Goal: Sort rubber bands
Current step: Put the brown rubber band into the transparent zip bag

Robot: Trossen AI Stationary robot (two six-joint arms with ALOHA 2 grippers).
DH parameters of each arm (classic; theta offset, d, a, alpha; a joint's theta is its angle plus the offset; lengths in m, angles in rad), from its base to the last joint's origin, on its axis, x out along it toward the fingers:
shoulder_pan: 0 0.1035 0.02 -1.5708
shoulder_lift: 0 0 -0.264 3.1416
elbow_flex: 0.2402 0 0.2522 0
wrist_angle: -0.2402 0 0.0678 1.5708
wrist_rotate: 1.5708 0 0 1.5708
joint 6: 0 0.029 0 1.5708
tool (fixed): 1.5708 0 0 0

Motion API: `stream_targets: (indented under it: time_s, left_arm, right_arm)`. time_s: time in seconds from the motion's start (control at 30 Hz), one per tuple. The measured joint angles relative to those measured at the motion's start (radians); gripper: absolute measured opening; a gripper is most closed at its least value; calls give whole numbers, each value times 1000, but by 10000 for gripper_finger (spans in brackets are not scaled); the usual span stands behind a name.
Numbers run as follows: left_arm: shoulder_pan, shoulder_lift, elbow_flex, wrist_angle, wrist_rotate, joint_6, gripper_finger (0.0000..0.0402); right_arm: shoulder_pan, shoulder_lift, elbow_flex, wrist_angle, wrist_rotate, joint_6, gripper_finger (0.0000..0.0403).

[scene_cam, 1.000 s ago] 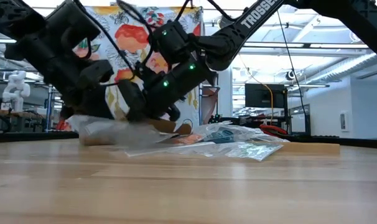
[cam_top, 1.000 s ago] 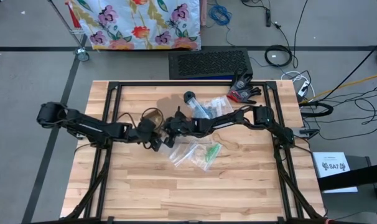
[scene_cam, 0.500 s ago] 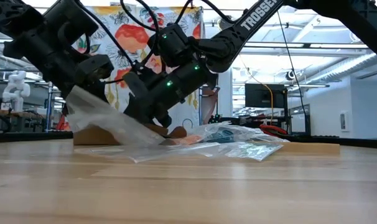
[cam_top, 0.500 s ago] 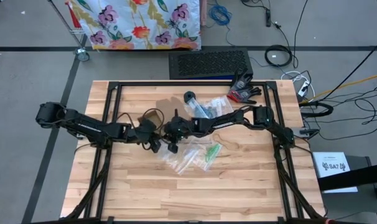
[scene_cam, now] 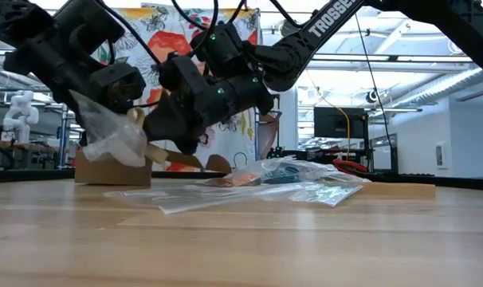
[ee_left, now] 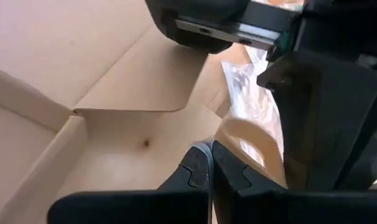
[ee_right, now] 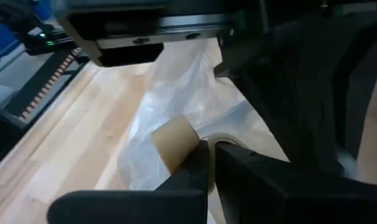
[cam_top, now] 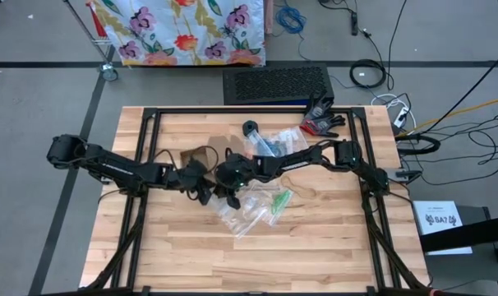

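Note:
Both grippers meet over the table's middle, above an open cardboard box [scene_cam: 112,169]. My left gripper [ee_left: 210,157] is shut on a clear plastic bag [scene_cam: 106,135], which hangs bunched below it. My right gripper [ee_right: 211,155] is shut on a broad tan rubber band [ee_right: 173,140] at the bag's mouth; the band shows as a tan strip [scene_cam: 174,157] in the low view. More clear bags [cam_top: 261,204], some holding green rubber bands [cam_top: 280,200], lie flat on the wood to the right. My left gripper pinches a thin edge of the clear bag [ee_left: 205,145] between its two fingertips, slanting down from the table's left. The bag hangs slack below the fingers, clear of the table. My right gripper pinches the tan band [ee_right: 198,149] at its fingertips, slanting down from the table's right. The band's loop [ee_right: 170,134] stands out beside the fingers, against the bag; whether a layer of bag is pinched too, I cannot tell.
The box's open flaps [ee_left: 114,74] lie right under the left fingers. Further bags with blue contents [cam_top: 269,141], a dark round container [cam_top: 250,127] and a black-and-red glove [cam_top: 321,119] sit toward the far edge. Bare wood [cam_top: 232,255] fills the near half.
The clear bag, lying along the table a second ago, has been lifted clear and now hangs bunched under my left gripper. My right gripper has turned at the wrist and tipped upward, drawing the tan band out level. The cardboard box behind now shows.

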Motion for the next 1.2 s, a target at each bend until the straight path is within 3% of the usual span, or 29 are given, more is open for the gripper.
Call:
stream_targets:
  time_s: [0.17,0.33,0.43,0.53,0.67,0.77,0.93,1.03,1.2]
  left_arm:
    - [-22,0,0,26,-2,29,0]
    - [-28,-5,0,153,4,124,0]
    - [-28,-4,0,194,4,153,0]
    - [-28,-3,-2,192,4,151,0]
    - [-32,-3,-2,201,7,151,0]
    - [-48,-3,-2,204,14,149,0]
    - [-68,-6,-1,216,20,148,0]
    - [-69,-7,-1,214,6,148,0]
    - [-68,-7,-1,283,-23,149,0]
  right_arm:
    - [1,0,0,-54,-72,11,0]
    - [0,-2,4,-239,-174,12,0]
    - [-4,-8,7,-354,-167,19,0]
    - [-7,-10,9,-466,-85,8,0]
    - [-10,-40,8,-568,130,3,0]
    - [-8,-72,4,-594,281,-20,0]
    - [18,-167,-3,-632,442,-82,0]
    - [46,-228,-3,-621,506,-124,0]
    - [92,-273,-2,-506,520,-206,0]
